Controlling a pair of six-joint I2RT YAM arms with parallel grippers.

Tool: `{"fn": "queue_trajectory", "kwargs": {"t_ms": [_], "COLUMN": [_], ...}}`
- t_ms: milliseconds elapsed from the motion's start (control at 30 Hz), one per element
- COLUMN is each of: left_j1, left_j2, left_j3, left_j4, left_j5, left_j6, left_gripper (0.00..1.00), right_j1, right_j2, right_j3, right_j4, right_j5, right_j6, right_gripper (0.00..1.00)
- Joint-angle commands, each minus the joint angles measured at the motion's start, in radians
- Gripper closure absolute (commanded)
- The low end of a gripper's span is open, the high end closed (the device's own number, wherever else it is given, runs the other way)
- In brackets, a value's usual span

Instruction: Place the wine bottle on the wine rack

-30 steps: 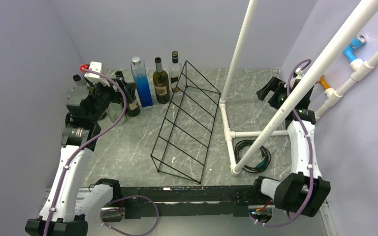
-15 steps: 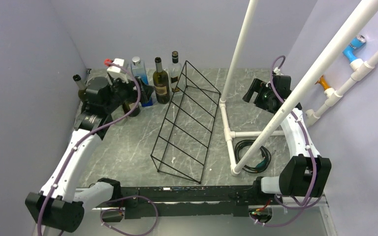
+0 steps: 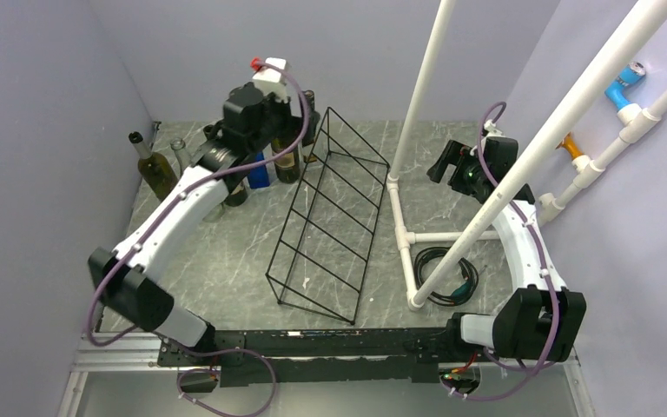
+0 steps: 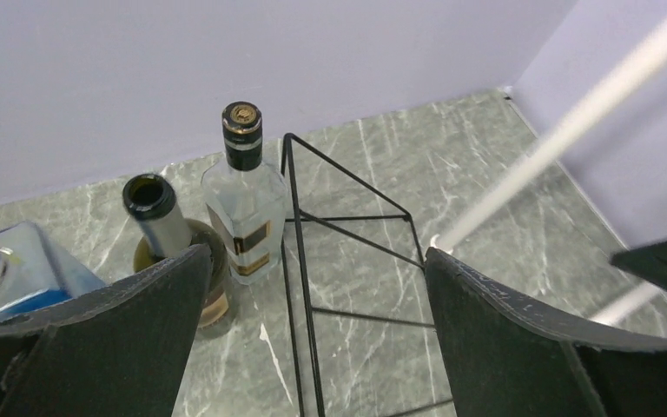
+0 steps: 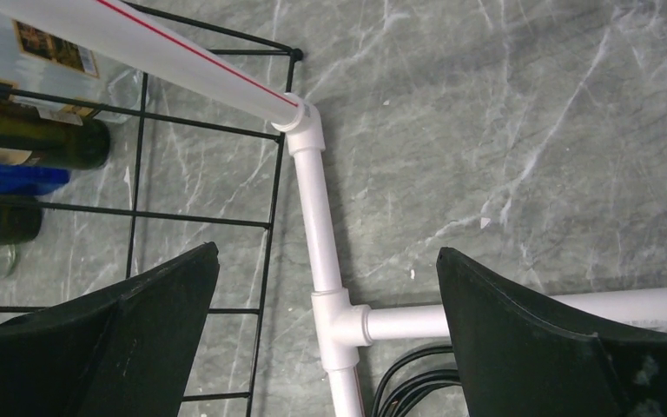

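Note:
The black wire wine rack [image 3: 300, 187] lies on the table's middle, running from near to far. Several bottles stand left of its far end. A dark green wine bottle [image 3: 285, 163] with an open neck [image 4: 149, 195] stands between a blue bottle [image 3: 259, 171] and a clear square bottle with a black cap [image 4: 243, 208]. My left gripper [image 3: 300, 122] hangs open and empty above these bottles and the rack's far end [image 4: 295, 261], touching nothing. My right gripper [image 3: 445, 165] is open and empty, right of the rack, above a white pipe tee [image 5: 339, 321].
An olive bottle [image 3: 152, 165], a clear glass bottle [image 3: 178, 155] and a dark bottle [image 3: 234, 189] stand at the far left. A white PVC pipe frame [image 3: 417, 87] rises right of the rack. A black cable coil [image 3: 443, 269] lies inside its base. Walls close in on both sides.
My left arm has swung from the far-left bottles rightward and farther back, over the bottles by the rack's far end. My right gripper shifted slightly left, then stayed still.

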Motion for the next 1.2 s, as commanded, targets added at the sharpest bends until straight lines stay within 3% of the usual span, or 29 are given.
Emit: {"fn": "queue_trajectory", "kwargs": {"t_ms": [0, 300, 433, 700, 1167], "left_j1": [-0.047, -0.107, -0.109, -0.109, -0.109], "left_j2": [0.132, 0.392, 0.487, 0.611, 0.736], "left_j3": [0.155, 0.455, 0.548, 0.623, 0.674], "left_j4": [-0.030, -0.082, -0.098, -0.069, 0.093], "left_j5": [-0.172, -0.409, -0.485, -0.560, -0.670], "left_j6": [-0.001, 0.036, 0.034, 0.004, 0.116], "left_gripper": [0.02, 0.00, 0.05, 0.13, 0.31], "right_j1": [-0.003, -0.021, -0.025, -0.033, -0.035], "right_j2": [-0.037, -0.064, -0.092, -0.100, -0.101], "right_j3": [-0.013, -0.035, -0.068, -0.079, -0.088], "right_j4": [0.061, 0.101, 0.138, 0.144, 0.147], "right_j5": [-0.029, -0.077, -0.089, -0.081, -0.068], "right_j6": [-0.025, -0.003, 0.001, 0.004, 0.003], "right_gripper": [0.00, 0.00, 0.00, 0.00, 0.00]}}
